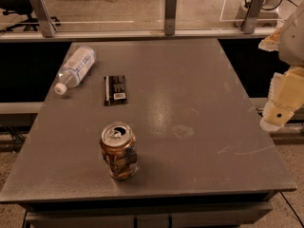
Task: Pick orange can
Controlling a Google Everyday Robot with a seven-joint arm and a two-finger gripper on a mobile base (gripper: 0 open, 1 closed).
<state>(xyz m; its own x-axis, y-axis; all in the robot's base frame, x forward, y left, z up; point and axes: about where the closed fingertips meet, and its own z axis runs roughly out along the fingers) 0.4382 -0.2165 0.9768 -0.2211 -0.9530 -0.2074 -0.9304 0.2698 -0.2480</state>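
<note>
The orange can (118, 150) stands upright near the front left of the grey table (190, 89). Its silver pull-tab top faces up, and its orange-brown side carries dark and white print. My gripper (281, 106) hangs at the right edge of the view, just beyond the table's right edge. It is well to the right of the can and a little farther back, and it holds nothing that I can see.
A clear plastic bottle (76, 68) with a white cap lies on its side at the back left. A flat black packet (115, 90) lies beside it, behind the can. A metal rail with posts (170, 13) runs behind the table.
</note>
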